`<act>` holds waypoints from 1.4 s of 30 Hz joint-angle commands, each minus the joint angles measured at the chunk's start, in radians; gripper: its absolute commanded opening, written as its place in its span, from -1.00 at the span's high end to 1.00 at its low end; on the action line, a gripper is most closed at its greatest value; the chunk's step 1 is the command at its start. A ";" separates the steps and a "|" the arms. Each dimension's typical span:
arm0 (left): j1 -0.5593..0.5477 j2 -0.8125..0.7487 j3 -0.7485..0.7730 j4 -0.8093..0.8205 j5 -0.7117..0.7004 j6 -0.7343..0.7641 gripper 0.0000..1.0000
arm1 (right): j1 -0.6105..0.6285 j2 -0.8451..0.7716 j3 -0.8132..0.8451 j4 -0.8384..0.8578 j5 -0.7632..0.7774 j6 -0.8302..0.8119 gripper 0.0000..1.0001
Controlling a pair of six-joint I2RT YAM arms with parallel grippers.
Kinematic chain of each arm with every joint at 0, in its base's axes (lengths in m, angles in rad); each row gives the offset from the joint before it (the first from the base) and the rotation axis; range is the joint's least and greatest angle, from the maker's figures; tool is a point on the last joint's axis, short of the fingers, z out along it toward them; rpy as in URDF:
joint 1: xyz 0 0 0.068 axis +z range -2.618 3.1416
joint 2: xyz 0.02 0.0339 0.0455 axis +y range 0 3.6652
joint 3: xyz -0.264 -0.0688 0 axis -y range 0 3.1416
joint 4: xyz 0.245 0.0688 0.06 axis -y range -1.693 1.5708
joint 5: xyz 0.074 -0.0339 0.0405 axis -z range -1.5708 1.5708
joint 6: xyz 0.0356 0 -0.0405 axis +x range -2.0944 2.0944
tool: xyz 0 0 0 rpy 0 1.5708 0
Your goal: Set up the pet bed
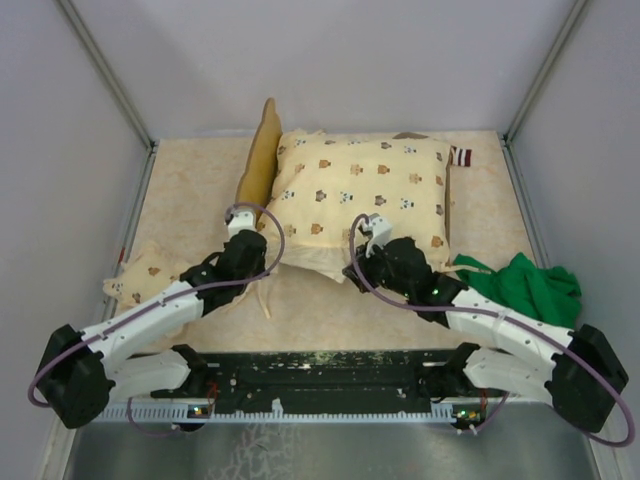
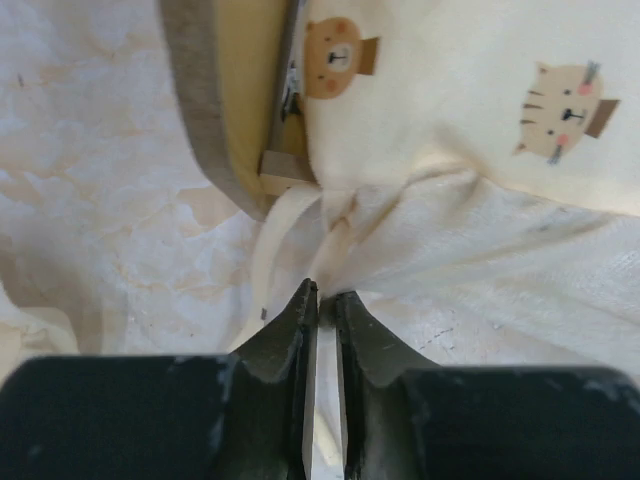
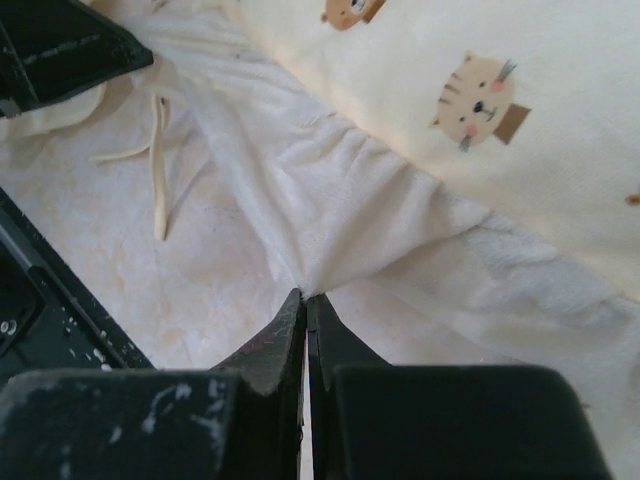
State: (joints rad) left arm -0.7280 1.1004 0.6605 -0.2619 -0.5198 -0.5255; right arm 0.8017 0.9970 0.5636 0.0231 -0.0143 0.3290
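Note:
The pet bed (image 1: 260, 165) stands at the back of the table. Only its light-wood left end shows, because the cream animal-print quilt (image 1: 360, 195) is draped over the rest. In the left wrist view its wood frame and grey edge (image 2: 240, 100) sit beside the quilt (image 2: 450, 90). My left gripper (image 1: 243, 215) is at the quilt's front left corner. Its jaws (image 2: 326, 292) stand a narrow slit apart, with a fold of the quilt's hem filling the tips. My right gripper (image 1: 372, 226) (image 3: 305, 295) is shut on the gathered white hem of the quilt (image 3: 340, 200) at the front edge.
A small animal-print pillow (image 1: 140, 275) lies at the left, beside my left arm. A green cloth (image 1: 530, 285) is bunched at the right, next to my right arm. A striped scrap (image 1: 461, 156) peeks out behind the quilt. Cream ties (image 3: 158, 160) trail on the table. Grey walls enclose the table.

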 commanded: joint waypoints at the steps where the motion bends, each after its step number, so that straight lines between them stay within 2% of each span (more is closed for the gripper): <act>1: 0.016 -0.022 0.051 -0.110 -0.049 -0.004 0.44 | -0.010 0.057 0.017 0.032 -0.112 0.001 1.00; 2: 0.016 -0.026 0.060 -0.126 -0.047 -0.011 0.27 | -0.010 0.069 0.033 0.009 -0.092 0.019 0.91; 4: 0.016 -0.041 0.080 -0.154 -0.027 -0.005 0.06 | -0.010 0.073 0.090 -0.054 -0.067 0.060 0.48; 5: 0.016 -0.050 0.088 -0.156 0.004 0.024 0.01 | -0.010 0.064 0.116 -0.088 -0.060 0.089 0.31; 7: 0.016 -0.070 0.106 -0.155 0.083 0.055 -0.03 | -0.009 0.042 0.167 -0.146 -0.048 0.123 0.18; 9: 0.016 -0.094 0.100 -0.107 0.213 0.095 -0.05 | -0.010 0.016 0.207 -0.205 -0.024 0.155 0.12; 11: 0.013 -0.107 0.083 -0.078 0.249 0.081 -0.10 | -0.010 0.004 0.224 -0.243 0.037 0.168 0.10; 14: 0.013 -0.102 0.048 -0.076 0.215 0.036 -0.12 | -0.010 0.006 0.200 -0.241 0.152 0.203 0.10; 17: 0.013 -0.099 0.004 -0.075 0.158 0.002 -0.14 | 0.007 0.016 0.146 -0.122 0.143 0.307 0.10; 19: 0.013 -0.099 -0.033 -0.046 0.120 -0.018 -0.18 | 0.062 0.030 0.122 -0.052 0.223 0.348 0.05; 22: 0.015 -0.099 -0.075 0.040 0.109 0.001 -0.23 | 0.123 0.095 0.131 -0.038 0.354 0.366 0.00; 26: 0.015 -0.069 -0.072 0.102 0.082 0.011 -0.23 | 0.124 0.193 0.136 -0.015 0.374 0.363 0.01; 28: 0.014 -0.044 -0.054 0.110 0.050 0.019 -0.18 | 0.123 0.228 0.144 0.002 0.346 0.334 0.07; 30: 0.015 -0.019 -0.031 0.102 0.015 0.024 -0.11 | 0.123 0.236 0.170 -0.054 0.329 0.298 0.08; 31: 0.016 -0.010 -0.021 0.101 0.007 0.033 0.00 | 0.123 0.227 0.191 -0.108 0.331 0.264 0.08; 34: 0.016 0.006 -0.008 0.109 -0.019 0.090 0.77 | 0.123 0.160 0.297 -0.385 0.433 0.208 0.00; 35: 0.016 0.008 -0.003 0.101 -0.042 0.100 0.90 | 0.121 0.133 0.330 -0.466 0.479 0.193 -0.05; 38: 0.017 -0.001 0.006 0.060 -0.119 0.089 1.00 | 0.083 0.050 0.400 -0.633 0.581 0.162 -0.18; 42: 0.048 -0.012 -0.004 0.069 -0.131 0.095 1.00 | -0.107 -0.018 0.399 -0.639 0.515 0.067 -0.23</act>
State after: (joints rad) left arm -0.7116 1.1049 0.6380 -0.1879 -0.5732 -0.4561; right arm 0.8478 1.0565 0.9211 -0.5037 0.4553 0.5087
